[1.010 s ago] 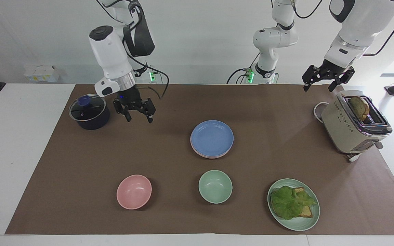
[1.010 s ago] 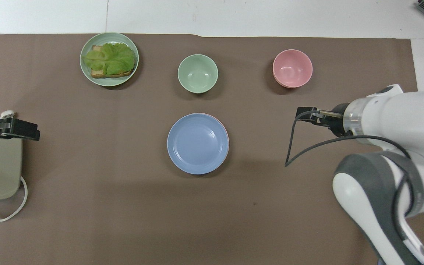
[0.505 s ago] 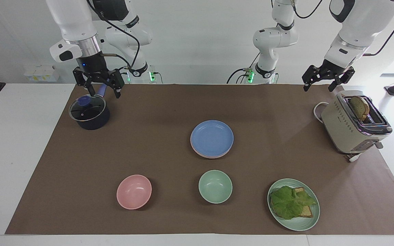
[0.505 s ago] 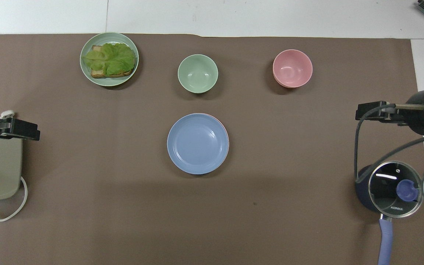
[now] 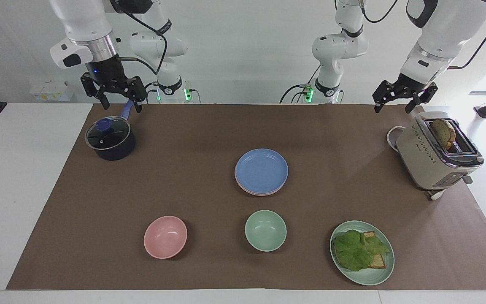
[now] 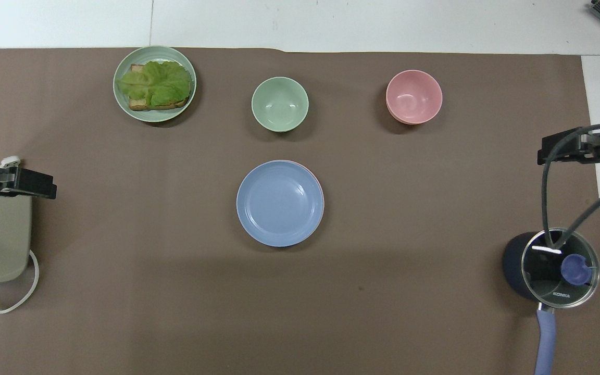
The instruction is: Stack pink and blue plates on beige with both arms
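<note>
The blue plate lies on top of a stack in the middle of the mat. A thin rim of the pink plate shows just under it. The beige plate is hidden. My right gripper hangs open and empty in the air beside the pot, on the side away from its handle, at the right arm's end. Above the toaster, at the left arm's end, my left gripper is open and empty as well. Neither gripper is near the stack.
A dark lidded pot with a blue handle sits at the right arm's end. A beige toaster holds a slice of bread at the left arm's end. Farther out are a pink bowl, a green bowl and a green plate with lettuce and toast.
My right gripper has risen and swung away from the mat's middle, ending beside the pot, on the side away from its handle. The left arm and the plates have not moved.
</note>
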### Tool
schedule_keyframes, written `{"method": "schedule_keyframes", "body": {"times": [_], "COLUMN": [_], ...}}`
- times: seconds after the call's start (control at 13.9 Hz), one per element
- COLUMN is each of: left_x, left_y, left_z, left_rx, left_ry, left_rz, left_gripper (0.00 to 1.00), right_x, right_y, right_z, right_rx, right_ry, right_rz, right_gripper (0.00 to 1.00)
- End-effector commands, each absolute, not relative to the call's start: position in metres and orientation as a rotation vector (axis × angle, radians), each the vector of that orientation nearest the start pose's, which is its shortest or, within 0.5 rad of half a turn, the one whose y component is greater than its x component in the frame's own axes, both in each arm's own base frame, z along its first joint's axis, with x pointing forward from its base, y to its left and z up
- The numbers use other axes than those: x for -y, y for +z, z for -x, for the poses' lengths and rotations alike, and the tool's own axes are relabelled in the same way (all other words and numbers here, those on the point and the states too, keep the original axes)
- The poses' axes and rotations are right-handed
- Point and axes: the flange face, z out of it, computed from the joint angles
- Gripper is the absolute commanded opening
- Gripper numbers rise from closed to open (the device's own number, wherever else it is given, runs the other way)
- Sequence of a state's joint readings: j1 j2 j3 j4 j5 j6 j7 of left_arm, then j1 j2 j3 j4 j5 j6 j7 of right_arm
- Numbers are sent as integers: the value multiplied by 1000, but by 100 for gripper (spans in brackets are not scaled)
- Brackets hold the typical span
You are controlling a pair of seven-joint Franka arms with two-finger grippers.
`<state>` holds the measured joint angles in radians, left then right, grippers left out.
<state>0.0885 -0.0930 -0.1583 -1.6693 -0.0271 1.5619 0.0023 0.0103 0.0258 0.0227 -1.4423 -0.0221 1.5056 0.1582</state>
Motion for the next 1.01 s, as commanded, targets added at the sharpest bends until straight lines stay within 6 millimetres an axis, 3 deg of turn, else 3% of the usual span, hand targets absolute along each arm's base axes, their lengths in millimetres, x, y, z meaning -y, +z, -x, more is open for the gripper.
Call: {"method": "schedule_keyframes", "body": {"times": [0.0, 0.94], "left_x": [41, 41], "left_y": [629, 629], "left_z": [-520, -520], "left_rx": [-129, -129], "left_ry": [36, 36], "left_rz": [3139, 3139], "left_gripper": [100, 100], "right_x": [-14, -16], "right_y": [666, 656], "right_z": [-549, -538], "right_rx": [-156, -154], "right_ry": [-2, 20], "right_rz": [3154, 3152], "right_gripper": [100, 100]}}
